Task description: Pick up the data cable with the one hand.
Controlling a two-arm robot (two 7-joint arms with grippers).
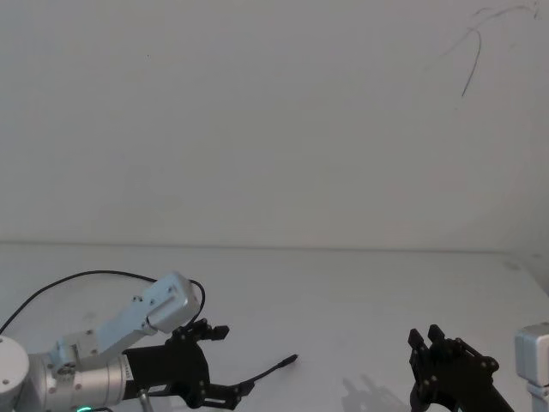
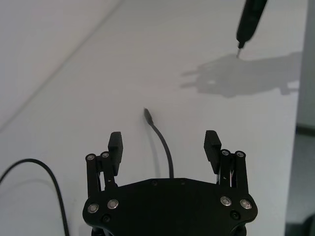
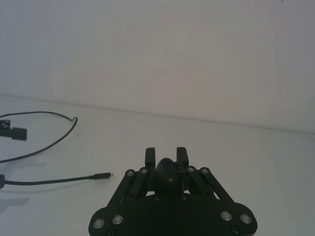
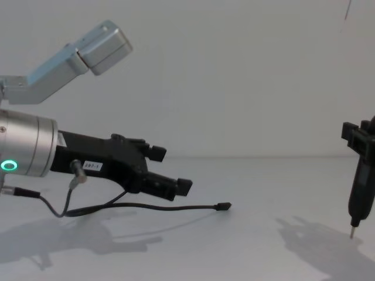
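Chest view: a white table [image 4: 275,193] with the data cable [image 4: 170,208] lying slack across it. Its small flat plug [image 4: 223,206] points toward the robot's right. The left gripper [image 4: 171,170], black with a small white label [image 4: 92,166] and a green ring light [image 4: 8,165] behind it, reaches in low from the left. It hangs just above the cable without touching it, jaws spread wide and holding nothing.

Left wrist view: the cable runs straight out between the two fingertips [image 2: 115,142]. The opening looks lined up to straddle it, so a short drop and a squeeze seem to be what the pick needs. The cable is thin and lies flat, so the pads may have to reach almost to the table.

The right gripper [image 3: 166,153] stands well off to the right, jaws drawn together, apparently parked out of the way.
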